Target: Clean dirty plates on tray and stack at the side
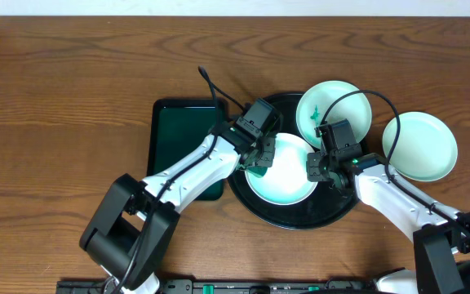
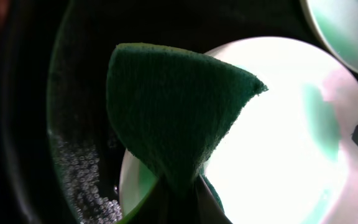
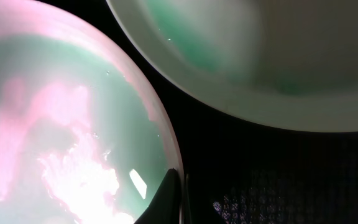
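The black round tray (image 1: 255, 200) holds a white plate (image 1: 288, 184) in its middle. My left gripper (image 1: 259, 158) is shut on a dark green sponge (image 2: 173, 118) and holds it over the plate's left side (image 2: 278, 124). My right gripper (image 1: 317, 167) is shut on that plate's right rim (image 3: 61, 124); one finger (image 3: 171, 193) lies inside the edge. A second plate (image 1: 333, 110) with a green smear rests on the tray's far right rim. It also shows in the right wrist view (image 3: 260, 56). A third plate (image 1: 420, 145) sits on the table to the right of the tray.
A dark green rectangular tray (image 1: 182, 139) lies just left of the black tray, under my left arm. A black cable (image 1: 215, 88) runs along that arm. The brown wooden table (image 1: 64, 98) stretches to the left and back.
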